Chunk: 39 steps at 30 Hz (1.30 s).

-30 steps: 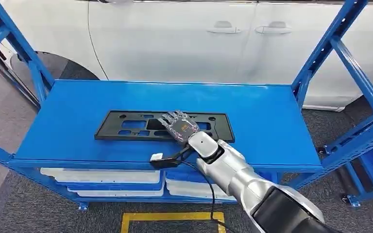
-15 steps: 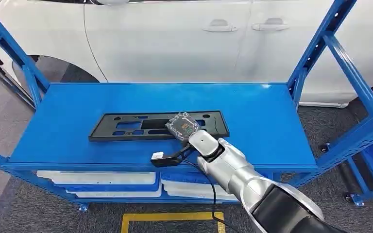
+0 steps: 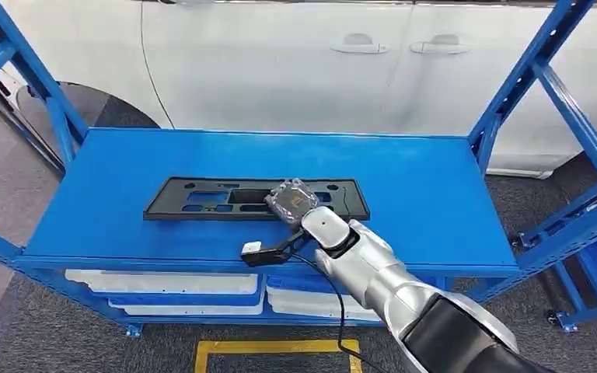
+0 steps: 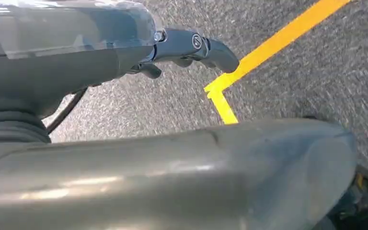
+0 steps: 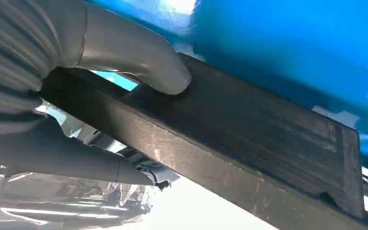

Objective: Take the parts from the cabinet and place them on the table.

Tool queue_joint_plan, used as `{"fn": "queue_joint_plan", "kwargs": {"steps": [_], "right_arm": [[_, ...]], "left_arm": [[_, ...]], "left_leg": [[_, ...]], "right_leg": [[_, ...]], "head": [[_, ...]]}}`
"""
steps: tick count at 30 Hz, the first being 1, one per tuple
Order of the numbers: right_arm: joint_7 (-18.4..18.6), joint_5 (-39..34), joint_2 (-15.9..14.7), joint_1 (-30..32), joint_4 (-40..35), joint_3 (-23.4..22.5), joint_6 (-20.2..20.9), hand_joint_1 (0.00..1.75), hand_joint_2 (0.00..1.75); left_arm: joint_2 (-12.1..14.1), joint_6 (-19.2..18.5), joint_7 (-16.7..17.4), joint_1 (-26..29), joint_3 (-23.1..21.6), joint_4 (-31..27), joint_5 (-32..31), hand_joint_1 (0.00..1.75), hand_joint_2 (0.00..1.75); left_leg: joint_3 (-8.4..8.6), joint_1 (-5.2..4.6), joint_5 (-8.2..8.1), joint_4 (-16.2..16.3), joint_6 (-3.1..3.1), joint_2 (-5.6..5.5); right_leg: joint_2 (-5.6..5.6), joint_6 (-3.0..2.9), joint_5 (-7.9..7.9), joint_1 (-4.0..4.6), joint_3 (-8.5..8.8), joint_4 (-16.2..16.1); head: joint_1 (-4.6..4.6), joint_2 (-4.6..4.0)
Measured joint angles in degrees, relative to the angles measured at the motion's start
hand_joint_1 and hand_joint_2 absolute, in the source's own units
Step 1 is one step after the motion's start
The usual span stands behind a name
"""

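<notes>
Fingers curled shut since a second ago: right hand (image 3: pixel 294 202) now grips the black licence plate frame (image 3: pixel 202 200) mid-shelf, toward the blue rack's (image 3: pixel 435 202) front edge. Lifting out's left, I'd guess.

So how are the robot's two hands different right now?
The right hand is stretched out over the blue shelf and grips the long black panel, thumb pressed on its edge. The left hand holds nothing and hangs low over grey carpet with a yellow line. Both have a grey ribbed cover.
</notes>
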Motion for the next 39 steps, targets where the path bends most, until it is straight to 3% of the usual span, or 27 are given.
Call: {"fn": "queue_joint_plan", "kwargs": {"steps": [1, 2, 5, 7, 8, 9, 11, 12, 13, 14, 16, 17, 18, 21, 23, 24, 26, 27, 28, 29, 31, 32, 33, 36, 37, 39], "right_arm": [[-1.1, -1.1, 0.0, -0.1, -0.2, -0.4, 0.0, 1.75, 1.75], [-2.3, -2.2, 0.0, -0.1, -0.4, -0.9, 0.0, 1.75, 1.75], [-6.7, -6.3, -0.1, -0.1, -1.9, -2.5, 1.0, 1.75, 1.75], [-9.4, -10.1, -0.2, -0.3, -4.7, -4.0, 3.1, 1.75, 1.75], [-10.4, -11.7, -0.2, -0.7, -6.3, -4.8, 4.5, 1.75, 1.75], [-11.3, -13.4, -0.2, -1.2, -7.9, -5.4, 5.9, 1.75, 1.75], [-13.1, -16.8, -0.5, -2.3, -11.3, -6.4, 8.8, 1.75, 1.75], [-13.9, -18.8, -0.7, -3.0, -13.3, -7.0, 10.6, 1.75, 1.75], [-14.3, -20.2, -0.9, -3.7, -15.0, -7.5, 11.9, 1.75, 1.75], [-14.6, -21.3, -1.1, -4.3, -16.7, -7.9, 13.0, 1.75, 1.75], [-15.2, -24.4, -1.5, -6.1, -20.4, -8.8, 15.5, 1.75, 1.75], [-15.4, -26.3, -1.7, -7.2, -22.3, -9.3, 16.8, 1.75, 1.75], [-15.7, -27.9, -2.0, -8.2, -23.9, -9.8, 17.8, 1.75, 1.75], [-16.7, -32.2, -2.7, -9.8, -28.2, -11.0, 20.7, 1.75, 1.75], [-17.5, -35.3, -3.2, -10.4, -31.3, -12.0, 22.4, 1.75, 1.75], [-18.1, -37.8, -3.5, -10.6, -32.8, -12.7, 23.9, 1.75, 1.75], [-19.0, -41.9, -4.1, -10.3, -35.2, -13.6, 26.1, 1.75, 1.75], [-19.3, -43.7, -4.5, -10.1, -36.2, -14.1, 27.3, 1.75, 1.75], [-19.6, -45.9, -4.8, -9.6, -37.4, -14.5, 28.7, 1.75, 1.75], [-19.9, -47.7, -5.1, -9.2, -38.4, -14.8, 29.8, 1.75, 1.75], [-20.7, -52.2, -5.6, -8.8, -40.5, -15.6, 32.5, 1.75, 1.75], [-21.0, -53.9, -5.7, -8.8, -41.4, -16.0, 33.4, 1.75, 1.75], [-21.4, -56.0, -5.8, -8.8, -42.2, -16.3, 34.6, 1.75, 1.75], [-22.1, -61.7, -6.1, -8.0, -43.8, -16.7, 37.8, 1.75, 1.75], [-22.2, -63.8, -6.2, -7.6, -44.4, -16.9, 38.9, 1.75, 1.75], [-22.6, -67.0, -6.3, -7.2, -45.4, -17.1, 40.3, 1.75, 1.75]], "left_arm": [[0.0, 0.0, 0.0, 0.0, 0.0, 0.0, 0.0, 0.00, 0.00], [-0.1, 0.0, 0.0, 0.1, 0.0, 0.0, -0.1, 0.00, 0.00], [-0.1, 0.0, 0.0, 0.0, 0.0, 0.0, -0.2, 0.00, 0.00], [0.0, 0.2, 0.1, -0.1, 0.0, 0.0, -0.2, 0.00, 0.00], [0.0, 0.2, 0.1, -0.1, 0.0, 0.0, -0.2, 0.00, 0.00], [0.0, 0.3, 0.1, -0.1, 0.0, 0.0, -0.2, 0.00, 0.00], [0.0, 0.5, 0.1, -0.1, 0.0, 0.0, -0.2, 0.00, 0.00], [0.0, 0.6, 0.1, -0.1, 0.0, 0.0, -0.2, 0.00, 0.00], [0.1, 0.6, 0.1, -0.1, 0.0, 0.0, -0.2, 0.00, 0.00], [0.1, 0.7, 0.0, -0.2, 0.0, 0.0, -0.2, 0.00, 0.00], [0.2, 0.8, -0.1, -0.3, 0.0, 0.0, -0.2, 0.00, 0.00], [0.2, 0.8, -0.2, -0.4, 0.0, 0.0, -0.1, 0.00, 0.00], [0.2, 0.9, -0.3, -0.6, 0.0, 0.0, 0.0, 0.00, 0.00], [0.2, 0.9, -0.5, -0.7, 0.0, 0.0, 0.1, 0.00, 0.00], [0.1, 1.0, -0.6, -0.9, 0.0, 0.0, 0.1, 0.00, 0.00], [0.1, 1.0, -0.7, -1.1, 0.0, 0.0, 0.0, 0.00, 0.00], [0.0, 0.9, -0.8, -1.2, 0.0, 0.0, -0.1, 0.00, 0.00], [0.0, 0.9, -0.8, -1.2, 0.0, 0.0, -0.1, 0.00, 0.00], [0.0, 0.9, -0.8, -1.3, -0.1, 0.0, -0.2, 0.00, 0.00], [0.0, 0.9, -0.8, -1.3, -0.1, 0.0, -0.4, 0.00, 0.00], [0.0, 0.9, -0.7, -1.7, -0.4, 0.0, -0.5, 0.00, 0.00], [-0.2, 0.9, -0.7, -1.8, -0.5, 0.0, -0.5, 0.00, 0.00], [-0.4, 1.0, -0.7, -1.9, -0.6, 0.0, -0.5, 0.00, 0.00], [-0.4, 2.1, -0.2, -2.2, -0.9, 0.0, -0.5, 0.00, 0.00], [-0.4, 2.9, 0.1, -2.2, -0.9, 0.0, -0.5, 0.00, 0.00], [-0.4, 3.9, 0.4, -2.2, -0.9, 0.0, -0.6, 0.00, 0.00]], "left_leg": [[0.11, -0.02, -0.11, 0.0, -0.11, -0.03], [-0.04, -0.12, -0.22, 0.1, -0.31, -0.01], [-0.28, -0.08, -0.10, 0.1, -1.20, 0.03], [-0.53, -0.06, -0.62, 0.4, -1.77, 0.06], [-1.20, -0.08, -1.98, 2.2, -2.10, 0.10], [-2.86, 0.02, -4.24, 5.9, -2.32, 0.09], [-7.21, 0.12, -8.40, 15.4, -2.81, 0.10], [-8.69, 0.13, -8.94, 18.5, -2.99, 0.10], [-8.67, 0.19, -7.90, 18.2, -3.08, 0.12], [-7.44, 0.27, -5.84, 15.4, -3.08, 0.13], [-2.75, 0.52, -0.45, 5.4, -2.98, 0.22], [-1.29, 0.55, -0.09, 2.0, -2.85, 0.28], [-0.68, 0.22, -0.60, 0.8, -2.46, 0.10], [-1.10, 0.04, -0.53, 1.3, -1.40, -0.08], [-0.87, 0.41, -0.16, 0.7, -0.61, -0.03], [-0.91, 0.41, -0.19, 0.7, -0.16, 0.01], [-0.91, 0.36, -0.24, 0.7, -0.04, 0.02], [-0.90, 0.33, -0.26, 0.8, -0.01, 0.01], [-0.83, 0.30, -0.29, 0.8, 0.04, 0.00], [-0.74, 0.28, -0.33, 0.8, 0.07, -0.06], [-0.46, 0.11, -0.46, 0.8, -0.02, -0.18], [-0.49, 0.10, -0.55, 0.8, -0.09, -0.19], [-0.68, -0.39, -0.67, 0.9, -0.32, -0.19], [-0.53, -0.07, -0.61, 0.6, -1.09, -0.07], [-0.39, -0.41, -0.74, 0.5, -1.48, -0.05], [-1.70, -0.19, -3.22, 3.8, -1.82, 0.05]], "right_leg": [[0.00, -0.47, 2.35, 0.06, 2.67, -5.5], [0.00, -0.86, 2.01, 0.33, 3.98, -8.1], [0.04, -1.11, 2.27, 0.82, 3.54, -8.4], [-0.09, -1.87, 2.81, 0.12, 3.86, -9.2], [-0.03, -2.17, 2.87, 0.12, 3.87, -9.3], [-0.07, -2.41, 2.86, 0.13, 3.82, -9.3], [-0.07, -2.47, 2.82, 0.21, 3.78, -9.3], [-0.08, -2.48, 2.81, 0.21, 3.78, -9.2], [-0.07, -2.47, 2.76, 0.20, 3.81, -9.2], [-0.04, -2.42, 2.70, 0.18, 3.86, -9.1], [0.04, -2.01, 2.31, 0.11, 3.91, -8.6], [0.07, -1.65, 2.01, 0.26, 3.72, -8.2], [0.18, -1.42, 1.90, 0.55, 3.31, -7.7], [0.07, -0.53, 2.13, 0.48, 3.22, -8.0], [0.07, 0.10, 0.67, 0.24, 2.63, -6.5], [0.08, 0.33, -1.38, 0.28, 1.13, -3.1], [0.06, 0.70, -5.49, 0.22, -3.35, 6.3], [0.06, 0.75, -6.38, 0.22, -5.15, 9.8], [0.06, 0.70, -5.80, 0.22, -5.79, 10.6], [0.07, 0.55, -4.04, 0.24, -5.05, 8.6], [0.07, -0.17, 1.57, 0.38, -0.36, -1.6], [0.07, -0.79, 3.52, 0.59, 1.87, -6.6], [0.01, -0.95, 2.76, 0.94, 2.51, -7.9], [0.09, -1.31, 2.85, 1.14, 2.36, -8.0], [0.10, -1.76, 3.13, 0.61, 2.66, -8.8], [-0.20, -2.23, 3.29, 0.34, 3.20, -9.3]], "head": [[0.00, 0.00], [0.00, 0.00], [0.00, 0.00], [0.00, 0.00], [0.00, 0.00], [-0.02, 0.00], [0.00, 0.00], [-0.02, 0.00], [0.00, 0.00], [0.00, 0.00], [0.00, 0.00], [0.00, 0.00], [0.00, 0.00], [0.00, 0.00], [0.00, 0.00], [0.00, 0.00], [0.00, 0.00], [0.00, 0.00], [0.00, 0.00], [0.00, 0.00], [0.00, 0.00], [0.00, 0.00], [0.00, 0.00], [0.00, 0.00], [-0.02, 0.00], [-0.02, 0.00]]}}
